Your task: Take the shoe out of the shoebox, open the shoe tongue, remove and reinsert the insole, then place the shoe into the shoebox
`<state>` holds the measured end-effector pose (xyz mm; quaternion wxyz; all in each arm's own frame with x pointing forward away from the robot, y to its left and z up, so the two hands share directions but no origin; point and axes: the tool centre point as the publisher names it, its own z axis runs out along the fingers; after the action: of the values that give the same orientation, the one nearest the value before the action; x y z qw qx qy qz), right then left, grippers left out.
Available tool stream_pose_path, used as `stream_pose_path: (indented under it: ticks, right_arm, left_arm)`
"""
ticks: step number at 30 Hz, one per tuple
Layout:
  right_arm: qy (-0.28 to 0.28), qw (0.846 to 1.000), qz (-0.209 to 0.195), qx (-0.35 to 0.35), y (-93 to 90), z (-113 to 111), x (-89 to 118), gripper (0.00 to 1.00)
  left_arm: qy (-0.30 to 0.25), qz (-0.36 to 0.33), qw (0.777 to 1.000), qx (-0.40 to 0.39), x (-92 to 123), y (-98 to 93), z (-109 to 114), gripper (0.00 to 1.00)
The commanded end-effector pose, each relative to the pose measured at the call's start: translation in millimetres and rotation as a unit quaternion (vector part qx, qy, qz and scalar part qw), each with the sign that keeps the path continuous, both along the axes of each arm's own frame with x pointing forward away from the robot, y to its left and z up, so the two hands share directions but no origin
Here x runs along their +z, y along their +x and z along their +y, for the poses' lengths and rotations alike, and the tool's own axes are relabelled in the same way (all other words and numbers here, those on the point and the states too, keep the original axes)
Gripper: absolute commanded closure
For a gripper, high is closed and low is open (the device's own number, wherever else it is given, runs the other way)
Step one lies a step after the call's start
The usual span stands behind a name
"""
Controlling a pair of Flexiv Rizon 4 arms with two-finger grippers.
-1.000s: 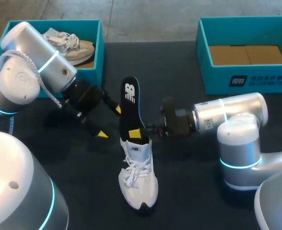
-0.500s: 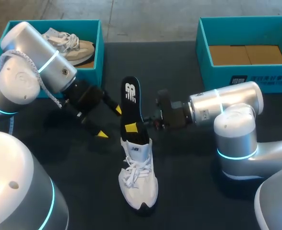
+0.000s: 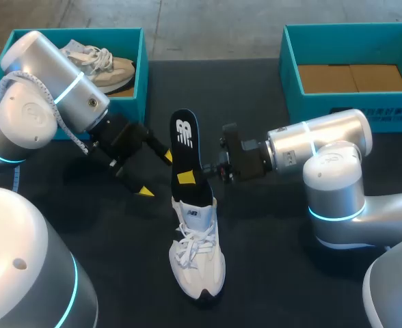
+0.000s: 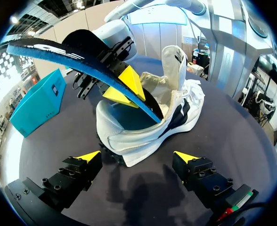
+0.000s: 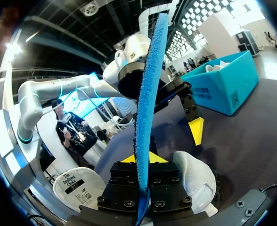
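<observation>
A white shoe (image 3: 197, 254) lies on the dark table, toe toward the front edge. Its black insole (image 3: 186, 147), blue at the edge, stands up out of the shoe's opening. My right gripper (image 3: 193, 176) comes in from the right and is shut on the insole's lower part. The right wrist view shows the insole (image 5: 150, 84) edge-on, pinched in that gripper (image 5: 142, 160), above the shoe's heel (image 5: 195, 181). My left gripper (image 3: 156, 173) stands open just left of the insole, touching nothing. In the left wrist view the shoe (image 4: 148, 122) and insole (image 4: 82, 61) lie ahead of its open fingers (image 4: 136, 156).
A teal shoebox (image 3: 143, 75) at the back left holds a beige shoe (image 3: 95, 61). Another teal shoebox (image 3: 338, 113) at the back right has a cardboard floor. Bare dark table lies around the shoe.
My right gripper has moved left to the insole and shut on it. The insole has tipped slightly left. The left arm has stayed put.
</observation>
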<state>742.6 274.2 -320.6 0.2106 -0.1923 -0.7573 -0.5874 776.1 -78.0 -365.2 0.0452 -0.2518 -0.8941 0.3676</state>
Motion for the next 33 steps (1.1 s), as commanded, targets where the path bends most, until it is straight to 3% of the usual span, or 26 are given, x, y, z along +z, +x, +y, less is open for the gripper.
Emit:
stream_pose_path:
  ticks: [1, 33]
  right_arm:
    - [-0.005, 1.000, 0.008, 0.002, -0.1, 1, -3, 1.00]
    - [-0.007, 0.999, 0.052, -0.001, -31.0, -2, -32, 1.00]
  left_arm:
    - [0.002, 0.000, 1.000, 0.000, 0, -0.2, 0, 0.00]
    - [0.002, 0.000, 1.000, 0.000, 0, -0.2, 0, 0.00]
